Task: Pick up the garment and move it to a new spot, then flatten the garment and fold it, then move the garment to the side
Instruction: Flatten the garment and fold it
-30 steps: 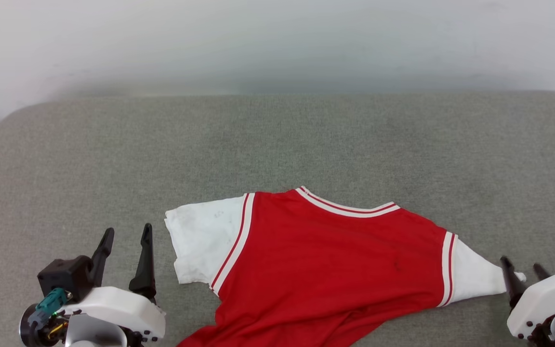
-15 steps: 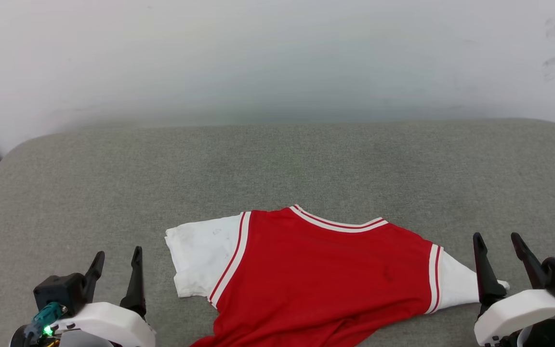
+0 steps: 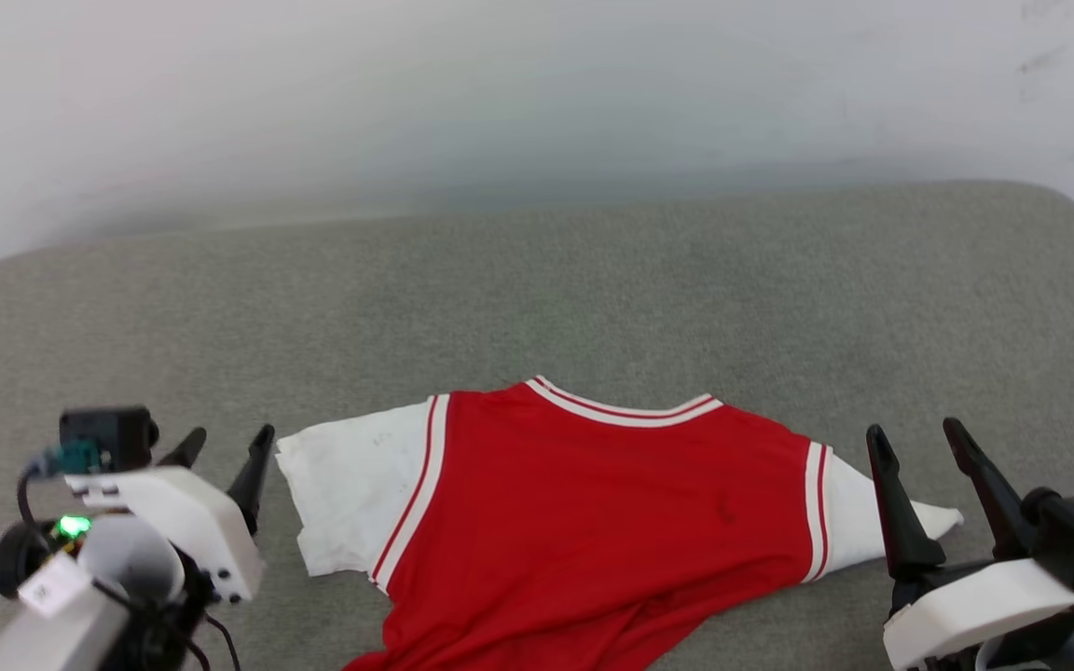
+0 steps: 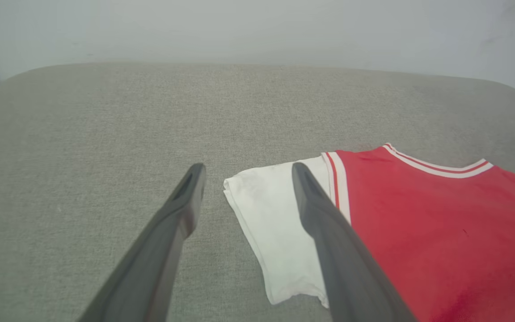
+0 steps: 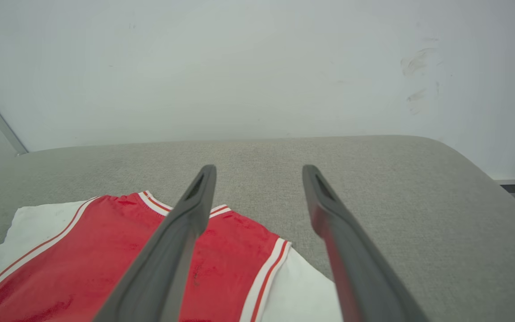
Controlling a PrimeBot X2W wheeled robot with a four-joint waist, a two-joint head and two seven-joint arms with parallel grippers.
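Where the garment (image 3: 593,522) lies, grey upholstery (image 3: 537,298) runs to a pale wall (image 3: 500,93).

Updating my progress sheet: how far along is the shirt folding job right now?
Not yet begun: the garment lies spread on the grey cushion, plain red side up, unfolded. In hand: nothing; the left end effector and right end effector hover open by the left sleeve and right sleeve. Remaining: smoothing the bunched right sleeve and rumpled lower edge, folding, moving it aside.

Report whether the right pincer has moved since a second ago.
Yes. Against the sleeve tip of the shirt, the right pincer has advanced up the head view and slightly leftward.
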